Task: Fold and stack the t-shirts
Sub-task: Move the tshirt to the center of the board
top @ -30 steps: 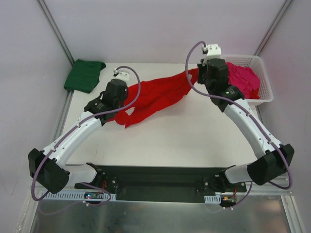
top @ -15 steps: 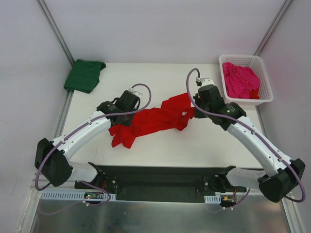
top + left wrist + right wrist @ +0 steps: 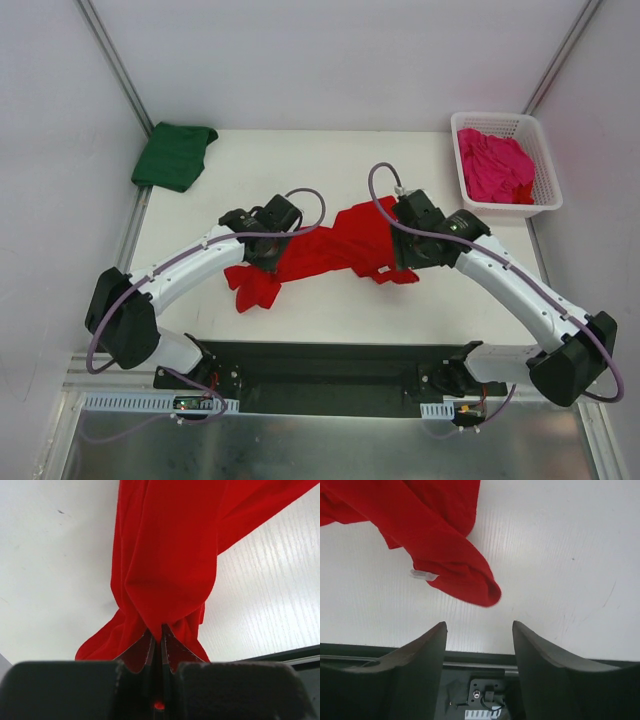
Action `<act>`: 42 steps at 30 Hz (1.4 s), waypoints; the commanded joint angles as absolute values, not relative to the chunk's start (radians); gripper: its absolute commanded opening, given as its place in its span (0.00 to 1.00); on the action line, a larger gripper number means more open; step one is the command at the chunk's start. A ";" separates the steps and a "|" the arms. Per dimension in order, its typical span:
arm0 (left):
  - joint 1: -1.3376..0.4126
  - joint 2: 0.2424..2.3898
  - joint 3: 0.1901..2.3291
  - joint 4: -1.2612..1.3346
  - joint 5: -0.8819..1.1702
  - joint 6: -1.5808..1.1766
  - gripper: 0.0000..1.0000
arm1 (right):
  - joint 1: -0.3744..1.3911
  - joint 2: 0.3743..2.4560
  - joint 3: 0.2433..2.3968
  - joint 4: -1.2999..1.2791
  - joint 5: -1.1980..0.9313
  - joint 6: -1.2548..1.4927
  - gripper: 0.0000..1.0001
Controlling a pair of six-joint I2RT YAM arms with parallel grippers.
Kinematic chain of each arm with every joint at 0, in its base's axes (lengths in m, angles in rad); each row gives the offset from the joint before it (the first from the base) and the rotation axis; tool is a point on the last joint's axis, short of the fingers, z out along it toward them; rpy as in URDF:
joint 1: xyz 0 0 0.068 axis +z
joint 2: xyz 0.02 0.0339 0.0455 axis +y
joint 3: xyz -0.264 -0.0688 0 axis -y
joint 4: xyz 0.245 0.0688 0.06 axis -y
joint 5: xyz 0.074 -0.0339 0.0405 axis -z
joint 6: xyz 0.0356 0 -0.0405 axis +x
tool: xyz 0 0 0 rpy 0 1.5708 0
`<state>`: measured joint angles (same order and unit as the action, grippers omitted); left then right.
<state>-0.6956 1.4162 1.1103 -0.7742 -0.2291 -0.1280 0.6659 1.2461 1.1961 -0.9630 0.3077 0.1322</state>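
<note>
The bright red t-shirt lies bunched across the middle of the table, stretched between both arms. My left gripper is shut on a fold of it, and the red cloth hangs away from the pinch. My right gripper stands open above the table, nothing between its fingers; the red shirt's end with its white label lies just beyond the tips. A folded dark green t-shirt rests at the table's far left corner. The magenta pink t-shirt is crumpled in the basket.
The white lattice basket stands at the far right corner. A black base rail runs along the near edge of the table. Grey walls close in the table on three sides.
Both arms drew the red shirt toward the near side of the table. The right gripper, shut on the shirt before, has opened and let its end drop; the left stays shut on it.
</note>
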 commanded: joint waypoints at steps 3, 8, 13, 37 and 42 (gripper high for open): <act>-0.726 1.451 1.138 -0.818 -0.175 -0.138 0.00 | 0.690 1.255 1.203 -1.081 0.400 0.175 0.77; -0.733 1.462 1.140 -0.819 -0.166 -0.141 0.00 | 0.692 1.261 1.200 -1.020 0.462 0.183 0.80; -0.739 1.465 1.140 -0.821 -0.163 -0.144 0.00 | 0.677 1.313 1.135 -0.800 0.489 0.160 0.81; -0.742 1.427 1.117 -0.802 -0.166 -0.163 0.00 | 0.144 1.778 1.345 -0.282 -0.434 0.094 0.76; -0.741 1.407 1.111 -0.793 -0.167 -0.173 0.00 | 0.141 1.887 1.451 -0.310 -0.416 0.081 0.76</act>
<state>-0.7280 1.4578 1.1099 -0.7914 -0.1829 -0.1474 0.1474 1.8408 1.3605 -0.3244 -0.3721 0.0830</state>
